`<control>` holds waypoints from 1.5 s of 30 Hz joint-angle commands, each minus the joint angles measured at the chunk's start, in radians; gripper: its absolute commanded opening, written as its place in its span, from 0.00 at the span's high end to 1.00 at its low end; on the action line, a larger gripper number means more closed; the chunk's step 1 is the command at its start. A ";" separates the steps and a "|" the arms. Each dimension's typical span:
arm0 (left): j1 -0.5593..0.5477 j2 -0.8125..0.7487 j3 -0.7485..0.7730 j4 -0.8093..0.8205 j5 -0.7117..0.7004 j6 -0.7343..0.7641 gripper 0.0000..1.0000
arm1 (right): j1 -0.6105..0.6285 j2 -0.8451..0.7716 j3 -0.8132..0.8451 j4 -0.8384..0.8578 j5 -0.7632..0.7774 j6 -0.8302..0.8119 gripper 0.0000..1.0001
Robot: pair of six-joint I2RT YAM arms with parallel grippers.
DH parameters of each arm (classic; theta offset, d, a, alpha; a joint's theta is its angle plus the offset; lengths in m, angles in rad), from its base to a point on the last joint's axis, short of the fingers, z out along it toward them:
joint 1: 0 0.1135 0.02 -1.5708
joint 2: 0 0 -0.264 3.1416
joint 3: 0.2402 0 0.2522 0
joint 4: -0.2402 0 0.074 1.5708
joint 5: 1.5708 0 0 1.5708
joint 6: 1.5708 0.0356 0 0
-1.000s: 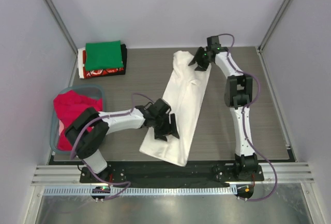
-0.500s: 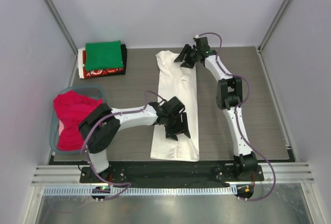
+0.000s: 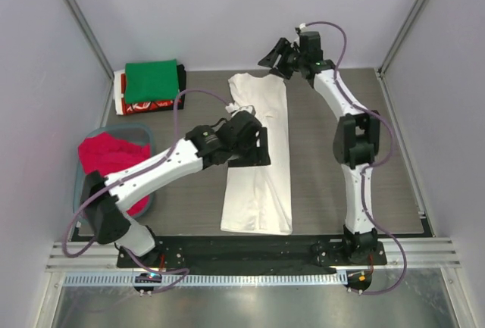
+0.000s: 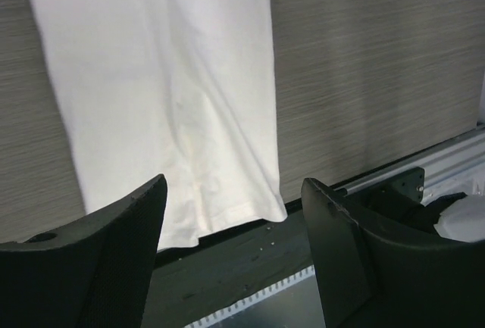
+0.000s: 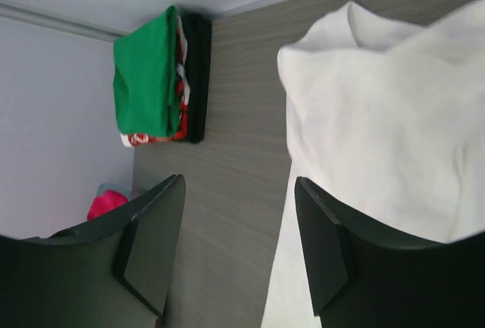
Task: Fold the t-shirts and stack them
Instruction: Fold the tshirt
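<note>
I see the left gripper (image 3: 255,148) over the middle of the white tee (image 3: 261,192), the right gripper (image 3: 272,60) above its far end, both spread, holding nothing

White tee (image 3: 261,192) folded lengthwise, flat mid-table, folded stack (image 3: 151,84) far-left

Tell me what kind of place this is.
Probably a lab test cell for robot laundry folding: a left arm and right arm fixed along a metal rail, plain walls closing in a table, and a white t-shirt near a folded stack.
</note>
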 commanded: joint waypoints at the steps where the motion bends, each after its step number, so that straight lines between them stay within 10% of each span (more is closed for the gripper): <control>1: 0.022 -0.125 -0.030 -0.124 -0.177 0.059 0.27 | 0.012 -0.432 -0.301 0.015 0.163 -0.054 0.35; 9: 0.068 -0.417 -0.347 -0.093 -0.167 0.004 0.29 | 0.083 -1.042 -1.118 -0.294 0.419 -0.026 0.40; 21: 0.071 -0.618 -0.768 0.097 -0.025 -0.179 0.31 | 0.364 -1.553 -1.682 -0.392 0.379 0.259 0.43; 29: 0.071 -0.696 -0.917 0.151 0.022 -0.252 0.34 | 0.604 -1.572 -1.828 -0.248 0.415 0.463 0.43; 45: 0.068 -0.735 -1.069 0.298 0.136 -0.370 0.40 | 0.655 -1.522 -1.877 -0.208 0.427 0.503 0.44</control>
